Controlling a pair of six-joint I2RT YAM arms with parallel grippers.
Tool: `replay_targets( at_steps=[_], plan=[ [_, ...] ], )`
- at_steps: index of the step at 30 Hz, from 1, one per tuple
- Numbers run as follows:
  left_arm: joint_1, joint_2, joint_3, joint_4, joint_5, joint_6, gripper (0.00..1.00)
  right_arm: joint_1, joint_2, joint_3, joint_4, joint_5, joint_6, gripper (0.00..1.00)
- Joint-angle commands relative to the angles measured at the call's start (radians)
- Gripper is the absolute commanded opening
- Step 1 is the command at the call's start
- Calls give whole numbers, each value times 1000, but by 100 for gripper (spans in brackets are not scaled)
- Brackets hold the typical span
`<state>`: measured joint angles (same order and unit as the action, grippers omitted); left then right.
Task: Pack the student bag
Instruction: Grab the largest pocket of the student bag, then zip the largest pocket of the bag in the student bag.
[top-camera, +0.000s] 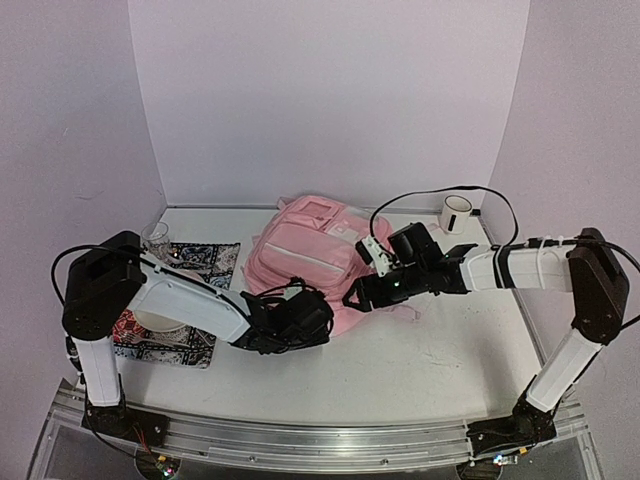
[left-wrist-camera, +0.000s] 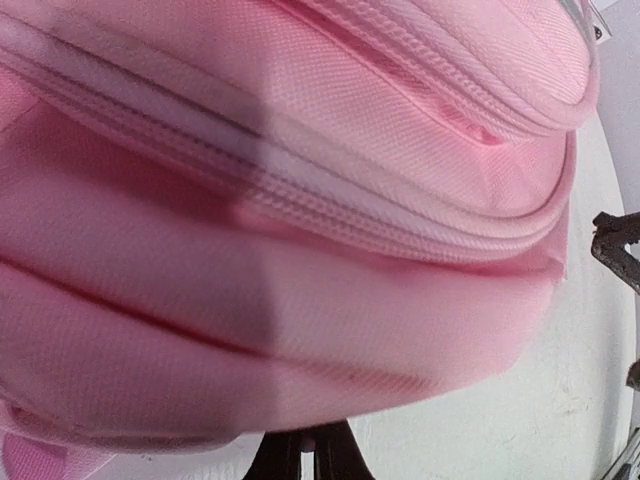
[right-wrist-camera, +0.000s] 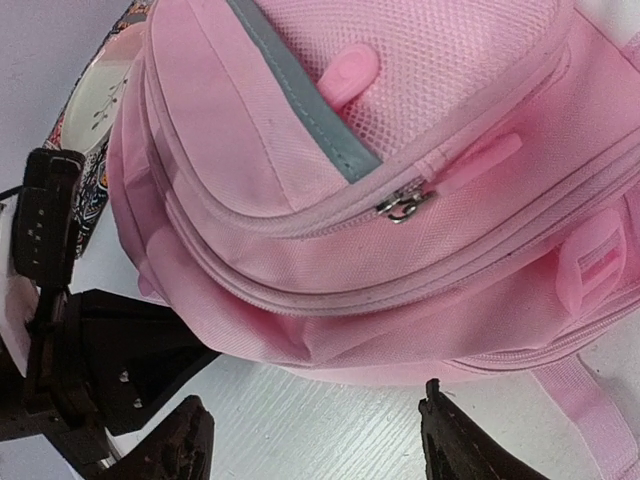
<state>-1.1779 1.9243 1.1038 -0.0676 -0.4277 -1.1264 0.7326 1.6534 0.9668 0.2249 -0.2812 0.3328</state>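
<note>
The student bag (top-camera: 305, 252) is a large pink backpack lying mid-table. It fills the left wrist view (left-wrist-camera: 300, 200) and the upper part of the right wrist view (right-wrist-camera: 380, 200), where a metal zip pull (right-wrist-camera: 405, 205) sits on a closed front pocket. My left gripper (top-camera: 300, 322) is at the bag's near edge. Its fingers (left-wrist-camera: 275, 458) stand pressed together, their tips hidden under the pink fabric. My right gripper (top-camera: 362, 297) is open and empty, its fingertips (right-wrist-camera: 188, 440) spread over bare table just short of the bag's edge.
A white mug (top-camera: 457, 214) stands at the back right. A clear glass (top-camera: 155, 238) and a patterned mat (top-camera: 195, 262) with a white dish lie at the left. The left arm (right-wrist-camera: 100, 370) sits close beside the right gripper.
</note>
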Motion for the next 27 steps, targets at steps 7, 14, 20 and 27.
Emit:
replay_targets(
  at_steps=[7, 14, 20, 27],
  plan=[
    [-4, -242, -134, -163, 35, 116, 0, 31, -62, -1, -4, -1, -146, 69],
    [2, -309, -188, -238, 25, 186, 0, 113, -63, 25, 0, 25, -306, 69],
    [-15, -384, -189, -159, 139, 304, 0, 185, -22, 63, 37, 63, -490, 68],
    [-19, -462, -196, -99, 216, 362, 0, 237, 75, 124, 71, 159, -605, 64]
  ],
)
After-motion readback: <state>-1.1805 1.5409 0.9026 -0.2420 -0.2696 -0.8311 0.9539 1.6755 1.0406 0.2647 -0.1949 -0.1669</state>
